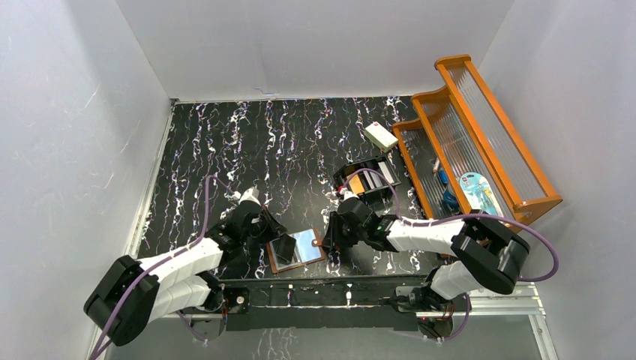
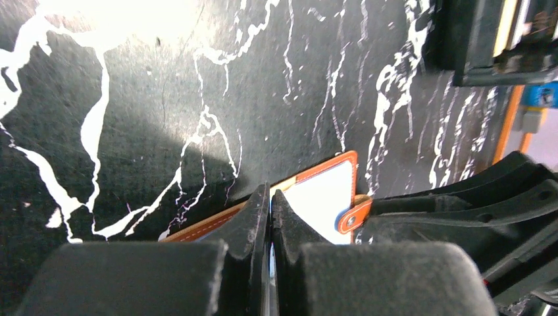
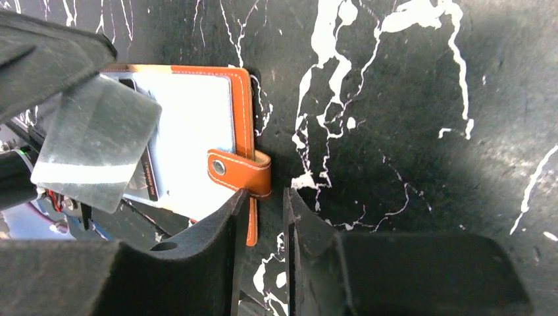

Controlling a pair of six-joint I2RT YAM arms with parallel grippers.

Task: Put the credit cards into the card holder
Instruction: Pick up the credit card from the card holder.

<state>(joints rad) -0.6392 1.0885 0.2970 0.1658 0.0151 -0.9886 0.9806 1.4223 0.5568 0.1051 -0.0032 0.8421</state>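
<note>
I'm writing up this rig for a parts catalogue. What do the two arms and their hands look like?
The left arm and right arm have white shells on the links and bulky black joint housings. A purple cable loops along each. The left hand and right hand are matte black, each with two flat, wedge-shaped fingers tapering to thin tips. No markings show.

The wallet (image 1: 298, 250) lies on the table (image 1: 225, 150) between both pincers, its tab (image 3: 240, 172) just ahead of the right pincer (image 3: 263, 197), the left pincer's (image 2: 270, 194) card (image 3: 99, 148) over the wallet's half nearest that pincer, and the box (image 1: 367, 178) well beyond the right pincer.
</note>
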